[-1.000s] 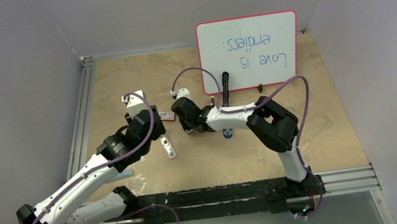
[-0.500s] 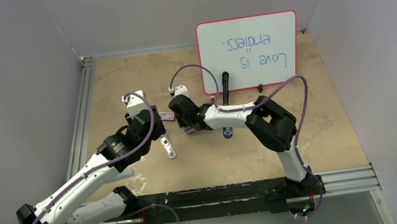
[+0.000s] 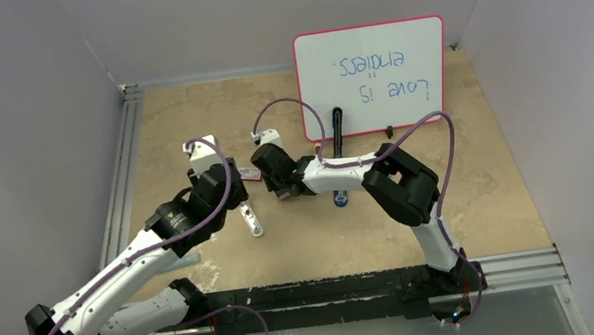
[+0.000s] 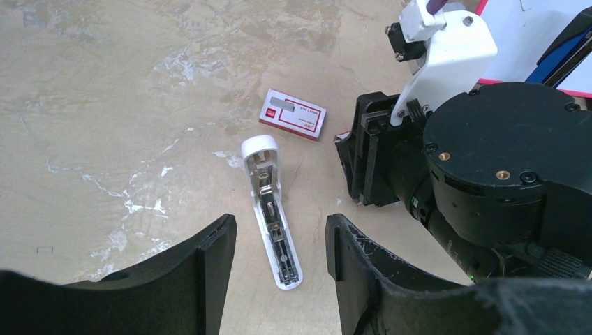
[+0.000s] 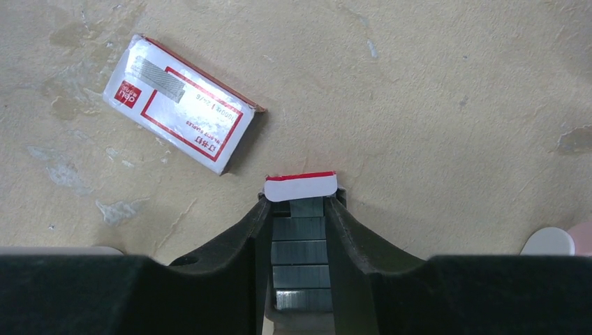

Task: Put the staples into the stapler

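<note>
The staples, a dark-grey stepped stack of strips in a small tray with a red-and-white flap, sit between my right gripper's fingers. Both jaws press against the stack's sides, low over the table. From above, my right gripper is at the table's middle. The white oblong stapler lies in plain view below my left gripper. My left gripper hangs open above the stapler, touching nothing.
A red-and-white staple box lies flat just left of the right gripper, also seen from the left wrist. A whiteboard stands at the back right with a black marker at its foot. The right wrist is close beside the stapler.
My right gripper has shifted a little to the left and its jaws stand slightly wider than a second ago. The left arm has not moved.
</note>
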You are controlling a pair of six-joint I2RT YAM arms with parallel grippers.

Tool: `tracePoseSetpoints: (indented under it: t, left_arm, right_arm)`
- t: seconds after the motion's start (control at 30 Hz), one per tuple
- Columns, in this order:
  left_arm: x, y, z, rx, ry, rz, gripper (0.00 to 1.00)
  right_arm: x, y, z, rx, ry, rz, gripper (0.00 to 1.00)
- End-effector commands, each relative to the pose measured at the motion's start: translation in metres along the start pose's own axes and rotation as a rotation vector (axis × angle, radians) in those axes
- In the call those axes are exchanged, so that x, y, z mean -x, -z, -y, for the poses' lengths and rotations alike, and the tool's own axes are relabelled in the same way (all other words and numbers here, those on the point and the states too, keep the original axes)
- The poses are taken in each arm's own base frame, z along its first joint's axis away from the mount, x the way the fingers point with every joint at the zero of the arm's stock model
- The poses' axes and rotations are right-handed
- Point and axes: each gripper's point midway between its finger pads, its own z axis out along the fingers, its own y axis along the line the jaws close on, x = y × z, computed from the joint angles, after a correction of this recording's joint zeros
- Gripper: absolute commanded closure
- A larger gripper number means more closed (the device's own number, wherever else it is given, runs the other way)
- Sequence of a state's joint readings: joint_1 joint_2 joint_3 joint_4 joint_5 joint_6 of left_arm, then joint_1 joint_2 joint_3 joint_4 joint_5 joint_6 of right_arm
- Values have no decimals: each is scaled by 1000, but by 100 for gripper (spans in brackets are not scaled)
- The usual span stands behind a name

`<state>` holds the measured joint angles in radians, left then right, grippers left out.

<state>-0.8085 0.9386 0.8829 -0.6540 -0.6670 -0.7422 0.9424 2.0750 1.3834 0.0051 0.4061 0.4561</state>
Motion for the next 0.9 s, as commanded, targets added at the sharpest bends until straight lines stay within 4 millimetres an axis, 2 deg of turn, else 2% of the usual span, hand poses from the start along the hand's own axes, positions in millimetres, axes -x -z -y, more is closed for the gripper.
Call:
tracePoseSetpoints:
  t: [0.0,0.33,0.7,0.87]
  left_arm:
    - [10,2,4,-2,29,31,50]
    - [9,1,4,-1,27,29,50]
    - [9,1,4,2,25,29,50]
    - [9,1,4,0,25,29,50]
  right_arm:
    - [14,-1,-5,-9,-25,41,64]
    - [22,-1,0,-30,-16,85,66]
    - [5,-6,-3,-11,-19,33,73]
    - [6,-4,0,-22,-19,37,75]
